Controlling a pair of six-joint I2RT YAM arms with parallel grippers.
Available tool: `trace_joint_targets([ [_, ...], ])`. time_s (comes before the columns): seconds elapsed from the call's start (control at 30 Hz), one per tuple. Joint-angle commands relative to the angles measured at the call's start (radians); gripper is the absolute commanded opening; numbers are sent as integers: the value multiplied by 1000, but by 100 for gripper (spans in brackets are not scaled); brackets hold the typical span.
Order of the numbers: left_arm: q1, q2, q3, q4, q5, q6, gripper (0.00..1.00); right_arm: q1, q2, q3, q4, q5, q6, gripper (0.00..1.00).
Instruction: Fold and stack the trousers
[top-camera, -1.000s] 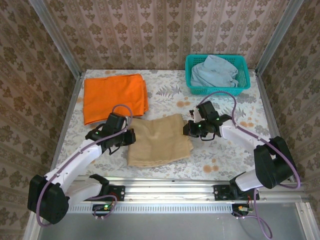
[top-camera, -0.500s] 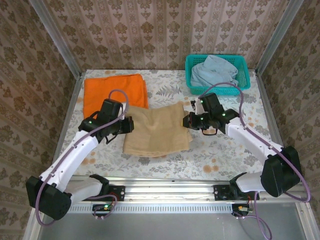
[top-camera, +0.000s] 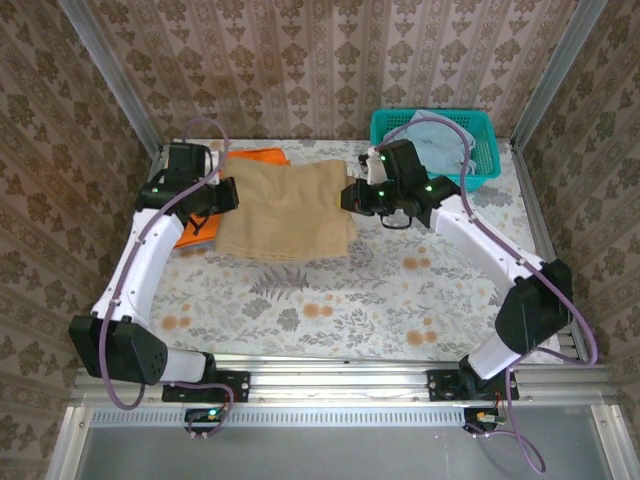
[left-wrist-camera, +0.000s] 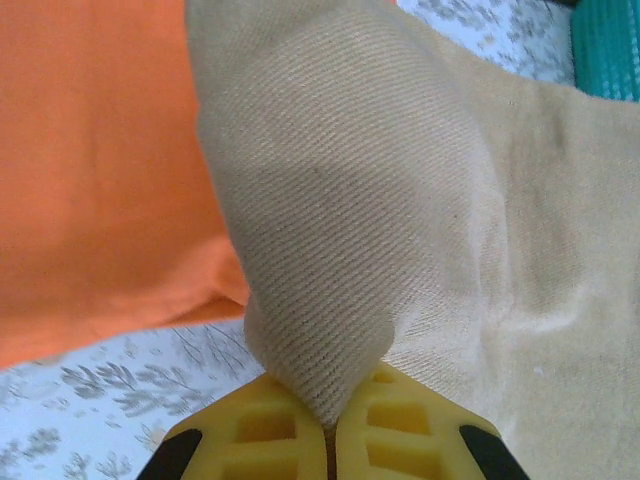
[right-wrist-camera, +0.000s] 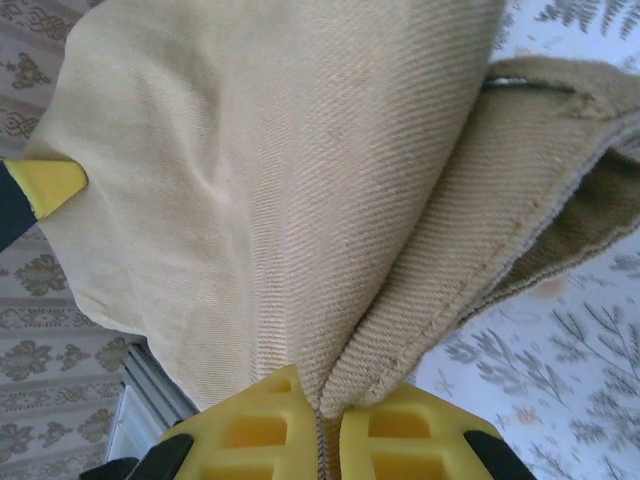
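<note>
Found the trousers folded into a tan slab at about 11 o'clock on the surface, strung between both arms. Noted the left pincer at the slab's 9 o'clock edge and the right pincer at its 3 o'clock edge. Could not judge jaw closure from overhead.

Confirmed from the left wrist view: yellow fingers pressed together, clenched on a peaked corner of the cloth. Confirmed likewise from the right wrist view: clenched on the stacked edges of several layers, with a stitched hem and a darker inner fold at 3 o'clock. Picked out there, at 9 o'clock, the opposite pincer's yellow tip against the cloth.

Saw from overhead the trousers' 9 o'clock side overlapping the orange garment; verified in the left wrist view as orange cloth beneath the tan fabric.

Logged a teal basket at 1 o'clock holding a pale blue garment, near the right pincer.
</note>
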Motion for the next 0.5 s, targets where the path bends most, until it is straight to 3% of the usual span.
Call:
trace_joint_targets([
  [0.0,64,16,73,6,-48,43,0,20,69,125,22,-24,8,0],
  [0.27,205,117,134,89,-36,30,0,64,332,407,23,-7,23,0],
  [0.47,314,202,196,130,11,18,0,71,579,727,-75,-32,5,0],
])
